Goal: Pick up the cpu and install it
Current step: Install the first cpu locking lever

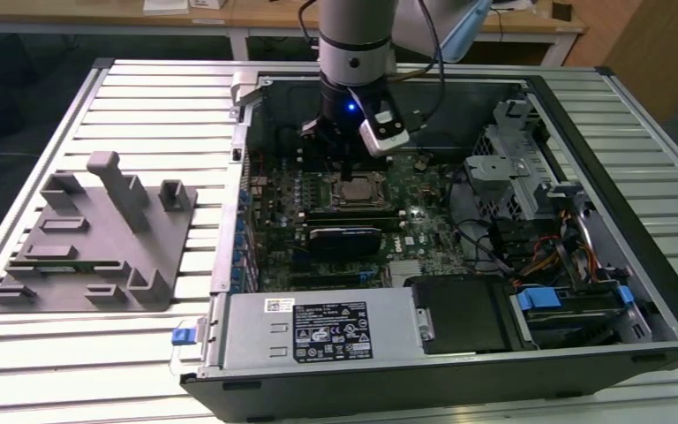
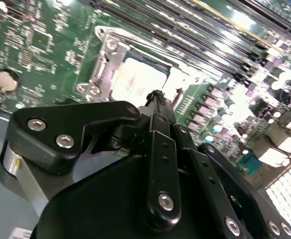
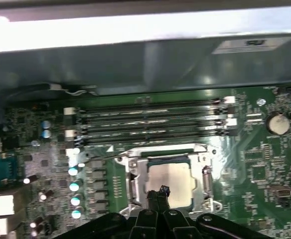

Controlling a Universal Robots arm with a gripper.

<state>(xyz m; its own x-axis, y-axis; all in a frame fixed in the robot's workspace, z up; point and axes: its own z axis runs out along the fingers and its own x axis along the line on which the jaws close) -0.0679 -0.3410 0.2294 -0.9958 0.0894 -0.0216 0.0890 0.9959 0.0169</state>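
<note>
Above the motherboard (image 1: pixel 427 190) the vertical arm (image 1: pixel 357 44) points its pinched-together, empty tool (image 3: pixel 161 191) at the cpu (image 3: pixel 174 175).

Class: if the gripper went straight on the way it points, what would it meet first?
Probably the cpu, seated in its socket frame: the gripper points down at it in both wrist views. The gap between them is unclear.

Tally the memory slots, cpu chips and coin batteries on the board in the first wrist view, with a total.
memory slots: 4
cpu: 1
coin battery: 1
Total: 6
</note>
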